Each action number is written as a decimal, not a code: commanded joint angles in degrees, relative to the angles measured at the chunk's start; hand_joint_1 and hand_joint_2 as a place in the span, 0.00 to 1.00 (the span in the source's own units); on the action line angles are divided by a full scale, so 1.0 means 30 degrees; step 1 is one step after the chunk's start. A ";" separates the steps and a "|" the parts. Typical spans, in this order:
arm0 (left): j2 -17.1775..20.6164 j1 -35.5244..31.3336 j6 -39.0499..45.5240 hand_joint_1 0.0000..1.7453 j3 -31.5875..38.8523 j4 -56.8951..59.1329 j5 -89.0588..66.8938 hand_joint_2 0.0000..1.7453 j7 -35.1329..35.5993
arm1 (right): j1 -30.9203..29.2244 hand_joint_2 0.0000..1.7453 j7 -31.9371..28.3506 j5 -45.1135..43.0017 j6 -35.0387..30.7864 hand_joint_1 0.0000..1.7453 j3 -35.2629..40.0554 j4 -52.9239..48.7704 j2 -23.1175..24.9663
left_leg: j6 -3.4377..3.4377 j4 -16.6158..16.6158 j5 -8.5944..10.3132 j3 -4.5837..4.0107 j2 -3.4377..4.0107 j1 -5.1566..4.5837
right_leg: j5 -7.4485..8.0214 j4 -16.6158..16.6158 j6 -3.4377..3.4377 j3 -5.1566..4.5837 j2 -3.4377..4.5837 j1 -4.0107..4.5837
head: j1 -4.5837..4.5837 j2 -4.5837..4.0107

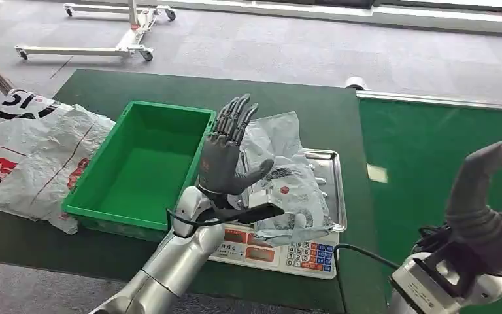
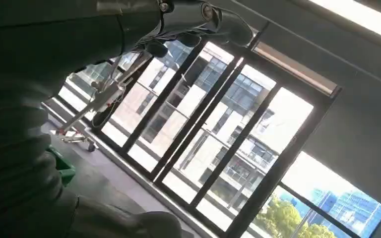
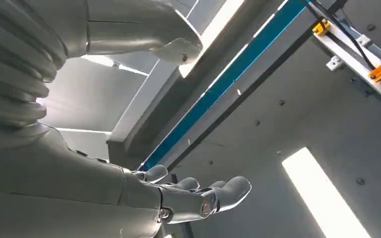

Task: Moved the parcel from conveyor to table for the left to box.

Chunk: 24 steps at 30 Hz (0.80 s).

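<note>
The parcel (image 1: 281,173), a crumpled grey bag, is seen lying on the metal tray of a scale (image 1: 330,196) on the dark green surface (image 1: 137,85), just beside an empty green box (image 1: 145,167). The left hand (image 1: 225,154) is raised above the box's edge, fingers spread wide, holding nothing. The right hand (image 1: 480,206) is lifted over the green conveyor (image 1: 425,144), likewise spread and empty. Printed bags (image 1: 29,150) are piled beside the box.
</note>
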 commanded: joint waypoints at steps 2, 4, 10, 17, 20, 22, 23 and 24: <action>0.0726 -0.2318 -0.3460 0.00 -0.3241 0.4152 -0.1310 1.00 0.0515 | -0.0643 1.00 -0.0008 -0.0073 -0.0022 0.00 0.0126 0.1024 0.1302 | 0.0002 -0.0008 0.0009 0.0001 -0.0080 0.0012 | 0.0002 -0.0004 -0.0020 0.0001 0.0063 0.0004 | 0.0000 0.0000; 0.0719 -0.2628 -0.5260 0.00 -0.3744 0.5048 -0.1207 1.00 0.0190 | -0.0884 1.00 -0.0008 -0.0069 -0.0022 0.00 0.0117 0.1320 0.1327 | 0.0006 -0.0049 0.0029 0.0027 -0.0106 0.0013 | 0.0028 -0.0038 -0.0035 0.0014 0.0151 -0.0002 | 0.0000 0.0000; 0.0683 -0.3604 -1.0432 0.00 -0.4172 0.7395 0.0258 1.00 -0.1171 | -0.1195 1.00 -0.0008 -0.0230 -0.0022 0.00 -0.0254 0.1934 0.1327 | 0.0003 -0.0019 0.0010 -0.0004 -0.0038 0.0004 | 0.0021 -0.0005 -0.0025 -0.0010 0.0146 -0.0008 | 0.0000 0.0000; 0.0671 -0.3774 -1.0948 0.00 -0.4287 0.7717 0.0357 1.00 -0.1231 | -0.1019 1.00 -0.0008 -0.0243 -0.0022 0.00 -0.0345 0.1807 0.1327 | -0.0001 -0.0069 0.0022 0.0033 -0.0081 0.0022 | 0.0037 -0.0057 -0.0048 0.0018 0.0224 0.0005 | -0.0007 0.0000; 0.0718 -0.3897 -1.1503 0.00 -0.4354 0.7952 0.0515 1.00 -0.1349 | -0.0895 1.00 -0.0008 -0.0259 -0.0022 0.00 -0.0451 0.1742 0.1327 | 0.0002 -0.0015 0.0003 -0.0002 -0.0047 0.0011 | 0.0009 -0.0007 -0.0021 0.0000 0.0108 0.0004 | 0.0000 0.0000; 0.0704 -0.3981 -1.1821 0.00 -0.4389 0.8074 0.0595 1.00 -0.1412 | -0.0844 1.00 -0.0008 -0.0361 -0.0022 0.00 -0.0539 0.1759 0.1327 | 0.0004 -0.0031 0.0011 0.0003 -0.0066 0.0020 | 0.0023 -0.0029 -0.0029 0.0003 0.0151 0.0009 | 0.0000 0.0000; 0.0706 -0.4101 -1.2165 0.00 -0.4469 0.8186 0.0603 1.00 -0.1412 | -0.0840 1.00 -0.0008 -0.0389 -0.0022 0.00 -0.0571 0.1756 0.1327 | 0.0002 -0.0011 0.0002 -0.0009 -0.0042 0.0005 | 0.0005 0.0000 -0.0017 -0.0007 0.0090 -0.0001 | 0.0000 0.0000; 0.0712 -0.4214 -1.2520 0.00 -0.4620 0.8315 0.0542 1.00 -0.1401 | -0.0846 1.00 -0.0008 -0.0429 -0.0022 0.00 -0.0575 0.1814 0.1327 | 0.0004 -0.0017 0.0008 -0.0009 -0.0064 0.0017 | 0.0016 -0.0015 -0.0024 -0.0004 0.0120 0.0008 | 0.0000 0.0000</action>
